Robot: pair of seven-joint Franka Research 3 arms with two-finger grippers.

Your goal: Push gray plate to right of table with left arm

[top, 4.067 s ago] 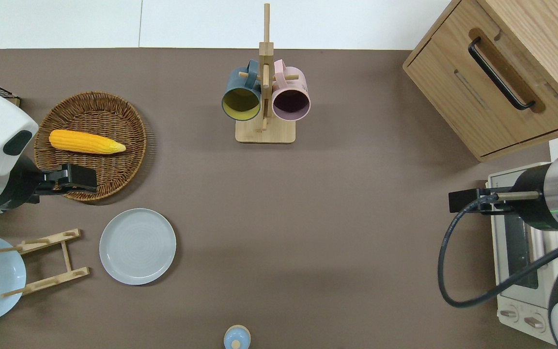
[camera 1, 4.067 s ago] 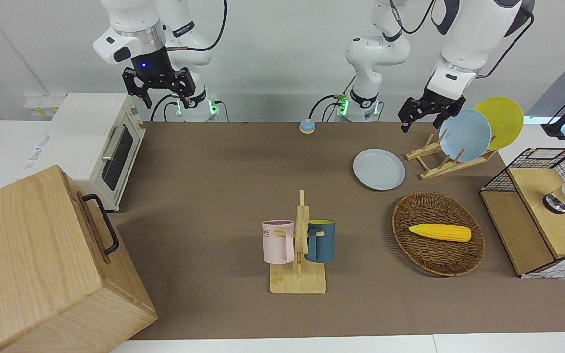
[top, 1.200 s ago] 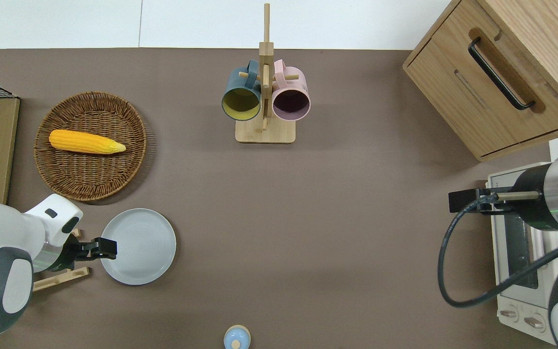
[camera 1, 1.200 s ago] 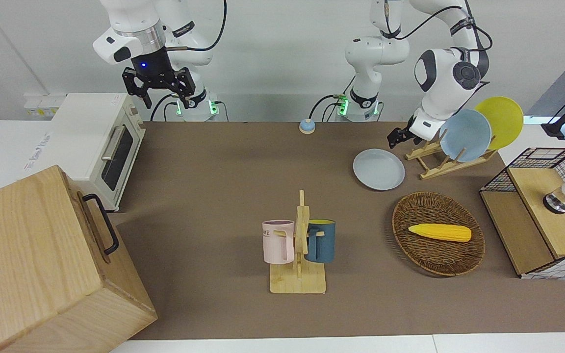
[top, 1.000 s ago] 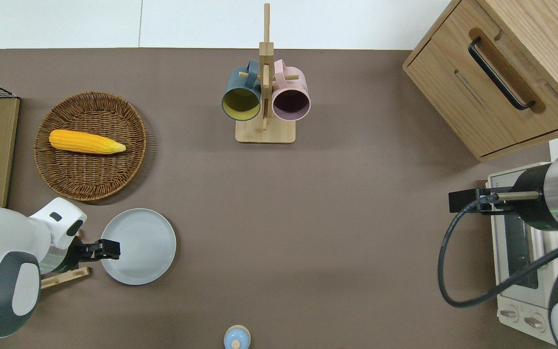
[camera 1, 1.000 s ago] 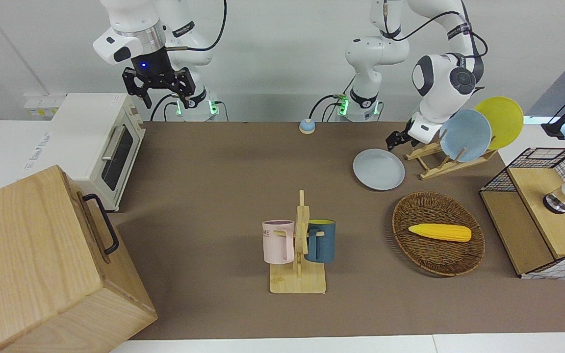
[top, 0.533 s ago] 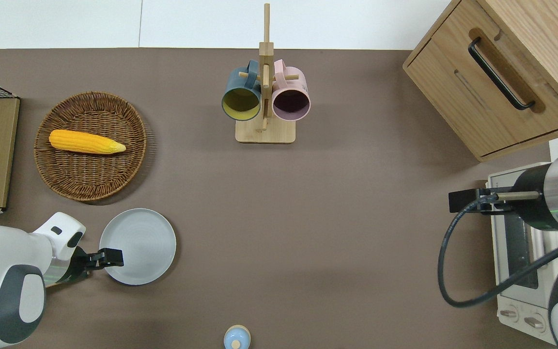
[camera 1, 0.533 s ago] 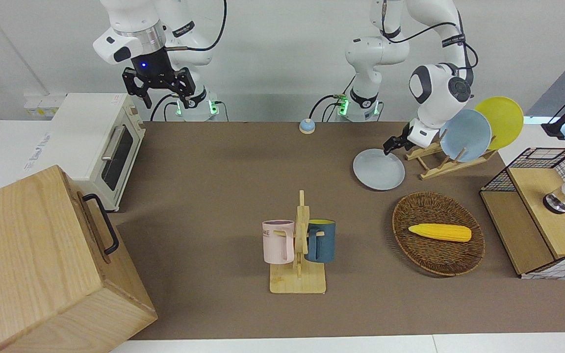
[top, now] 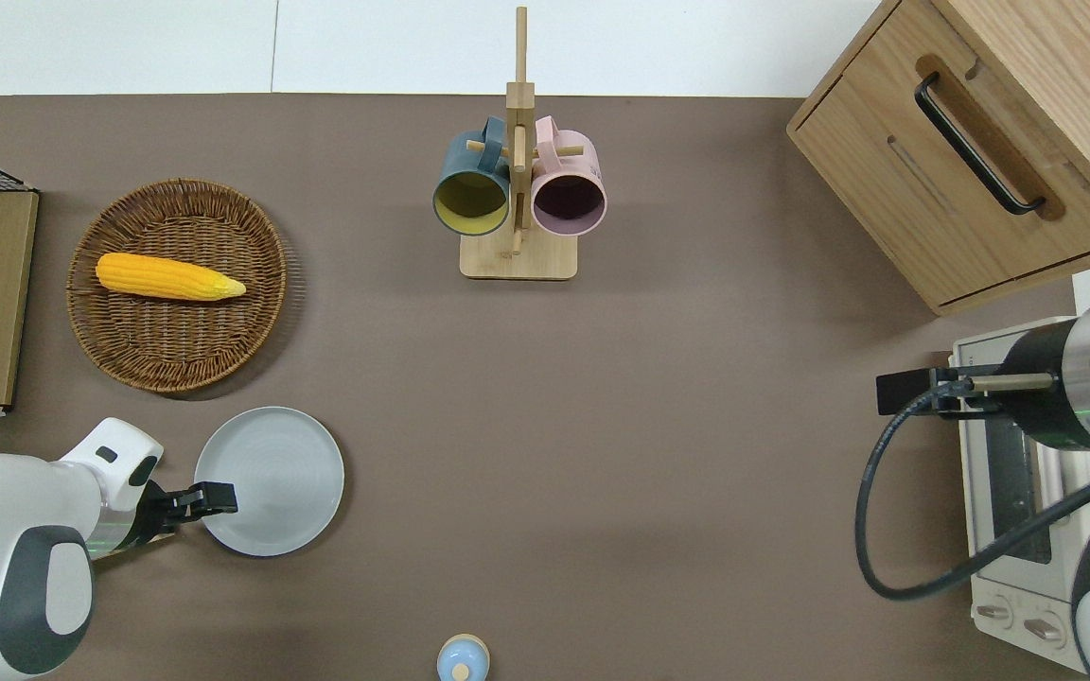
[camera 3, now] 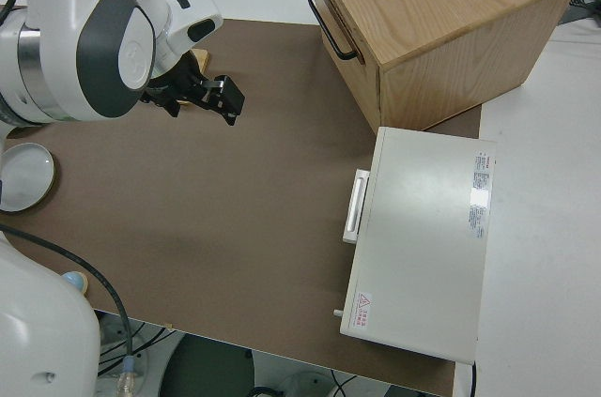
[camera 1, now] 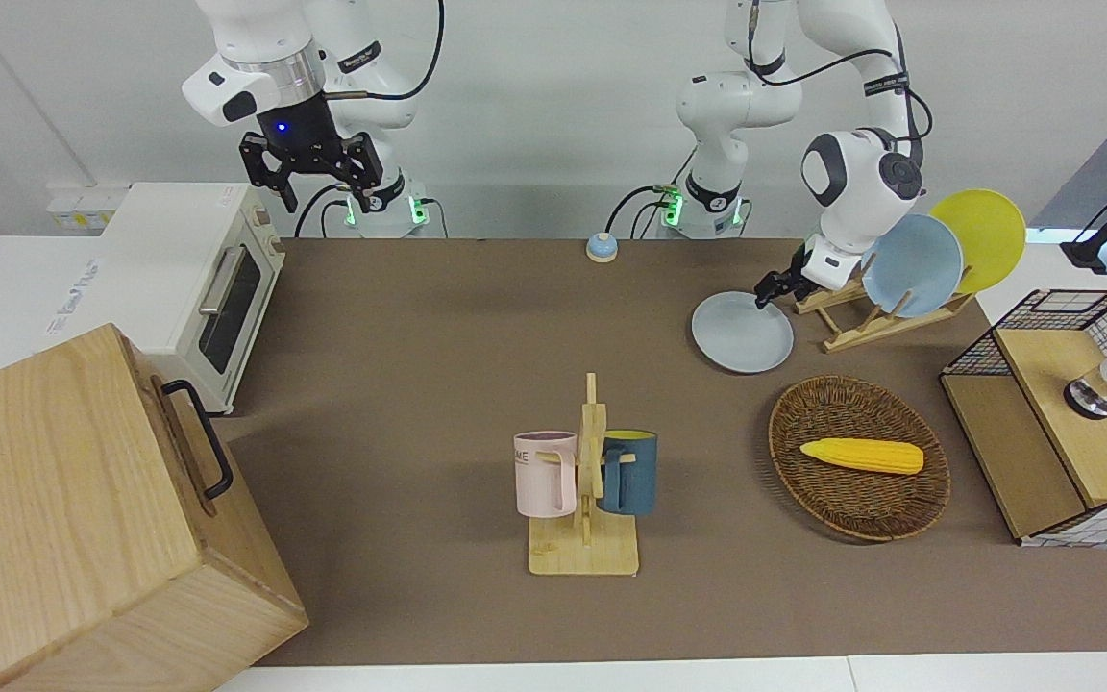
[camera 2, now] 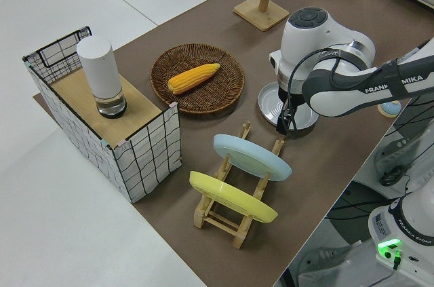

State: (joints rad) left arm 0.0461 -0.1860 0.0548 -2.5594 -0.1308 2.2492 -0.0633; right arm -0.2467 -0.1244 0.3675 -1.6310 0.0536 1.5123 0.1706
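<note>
left gripper (top: pixel 214 496) is set low at the plate (top: pixel 280 478) rim (overhead view); jaw state cannot be told; right arm (camera 1: pixel 265 72) parked.

The left gripper (top: pixel 214 497) reaches over the rim of the gray plate (top: pixel 271 480) on the side toward the left arm's end. The plate lies flat on the brown surface (top: pixel 602 454). Farther from the robots sits a wicker basket (top: pixel 223 340) holding a corn cob (top: pixel 169 277). A mug rack (top: pixel 518 189) carries two mugs. The right arm is parked.
</note>
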